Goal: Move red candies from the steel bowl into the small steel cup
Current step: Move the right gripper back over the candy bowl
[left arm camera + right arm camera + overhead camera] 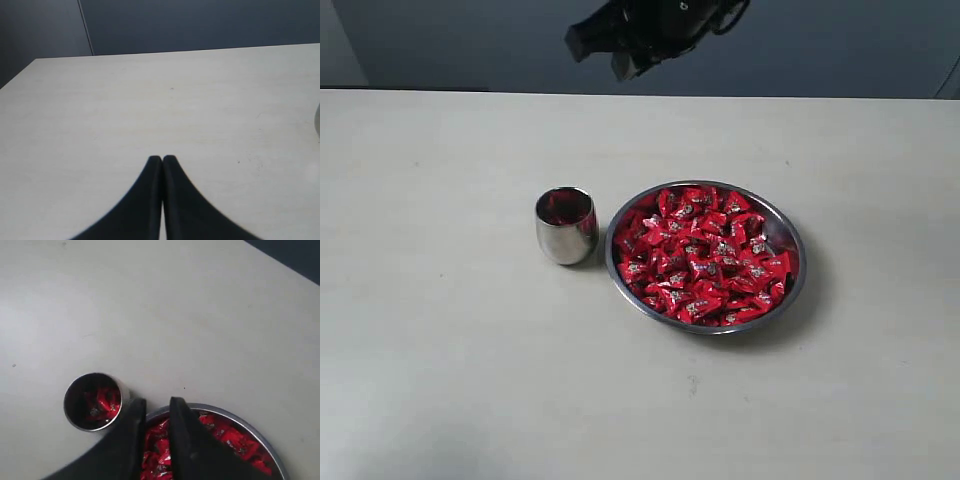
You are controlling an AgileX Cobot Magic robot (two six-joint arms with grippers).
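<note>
1. Exterior view: shows the steel bowl resting on a pale table, a little toward 3 o'clock from the table's middle.
2. Brims with the red candies, heaped across nearly the whole dish, with only a strip of bare steel showing around 2 o'clock inside the rim.
3. Finds the small steel cup upright at 9 o'clock of the bowl, just beside its rim; cannot tell whether the two touch.
4. Glints red inside the cup's mouth, matching the wrappers in the bowl.
5. Right wrist view: looks straight down into the cup and picks out a few red candies lying at its bottom, with the rest of the inside dark.
6. Places the right gripper above the bowl's rim on the side nearest the cup, fingers parted by a narrow slot and pinching nothing; shows candies in the bowl through that slot.
7. Hides the gap between cup and bowl behind one dark finger.
8. Left wrist view: shows the left gripper with fingertips pressed together, gripping nothing, over plain tabletop.
</note>
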